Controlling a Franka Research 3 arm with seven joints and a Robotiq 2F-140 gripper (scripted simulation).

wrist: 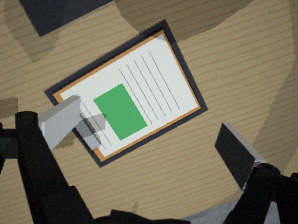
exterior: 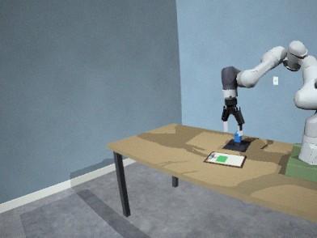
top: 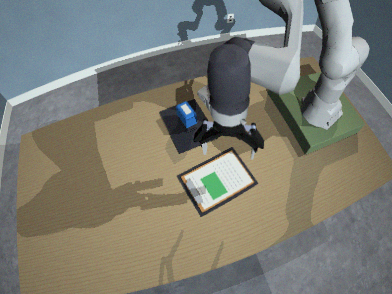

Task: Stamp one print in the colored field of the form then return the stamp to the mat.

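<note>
The blue stamp (top: 186,114) (exterior: 238,138) stands upright on the dark mat (top: 181,141) (exterior: 243,147). The form (top: 236,172) (exterior: 232,161) (wrist: 157,82) lies on a clipboard beside the mat, and its green field (top: 215,185) (exterior: 221,159) (wrist: 120,111) bears no mark. My gripper (top: 228,150) (exterior: 233,130) (wrist: 150,122) is open and empty. It hangs well above the table, between the mat and the form. In the wrist view the form lies below the fingers, only a corner of the mat (wrist: 55,12) shows at the top left, and the stamp is out of that view.
The clipboard's metal clip (top: 196,190) (wrist: 92,125) sits at the form's short end next to the field. The robot's green base block (top: 327,131) (exterior: 303,167) stands at the table's right side. Free table lies in front and at the left.
</note>
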